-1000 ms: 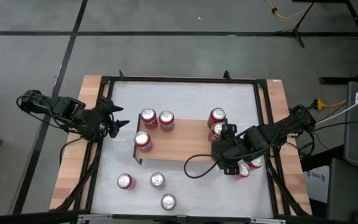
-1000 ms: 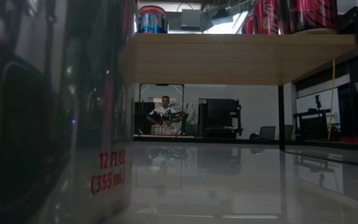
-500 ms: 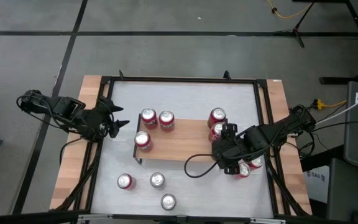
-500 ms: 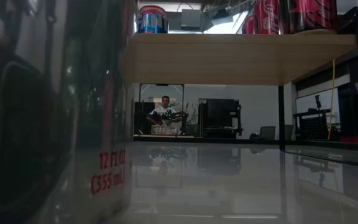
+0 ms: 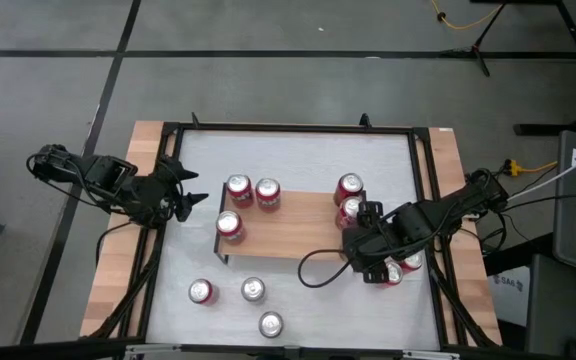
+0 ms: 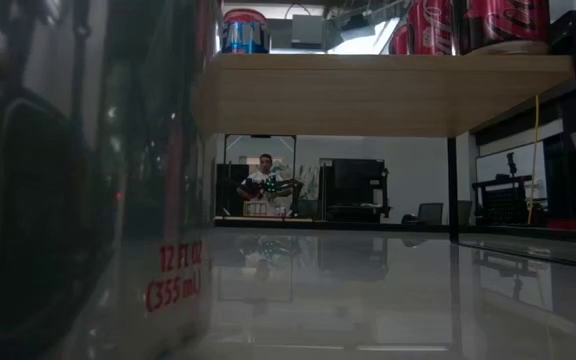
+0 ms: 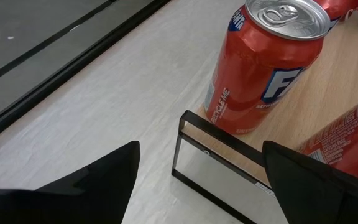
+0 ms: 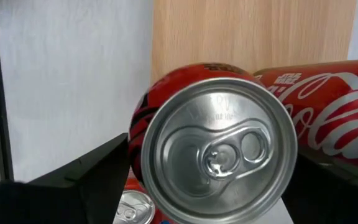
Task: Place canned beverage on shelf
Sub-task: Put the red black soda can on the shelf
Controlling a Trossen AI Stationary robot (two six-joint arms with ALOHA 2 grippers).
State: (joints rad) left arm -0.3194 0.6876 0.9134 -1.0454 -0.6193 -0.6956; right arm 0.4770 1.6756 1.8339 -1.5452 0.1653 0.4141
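The shelf (image 5: 290, 232), a light wood plank on thin black legs, stands mid-table. Three cans stand on its left end, among them an orange can (image 7: 263, 62), and two (image 5: 349, 198) on its right end. My right gripper (image 5: 365, 248) is over the shelf's right near corner, shut on a red canned beverage (image 8: 219, 146). In the low view that can (image 6: 508, 22) shows at the level of the plank top. My left gripper (image 5: 186, 196) waits open and empty off the shelf's left end, its fingers (image 7: 98, 180) facing the orange can. My right gripper pinches the red can's side walls (image 8: 143, 134) between its two fingers, just below the top rim. The fingers come from above, pointing steeply down. The can's silver top faces the wrist; its base is hidden, so I cannot tell whether it rests on the plank.
Three loose cans (image 5: 253, 291) stand on the white tabletop near the front edge, one of them filling the low view's left (image 6: 88, 200). More cans (image 5: 400, 268) sit on the table under my right arm. A black frame (image 5: 423, 200) rims the table. A person sits far behind.
The can in my right gripper has tipped slightly at the shelf's right end; both arms have otherwise kept still.
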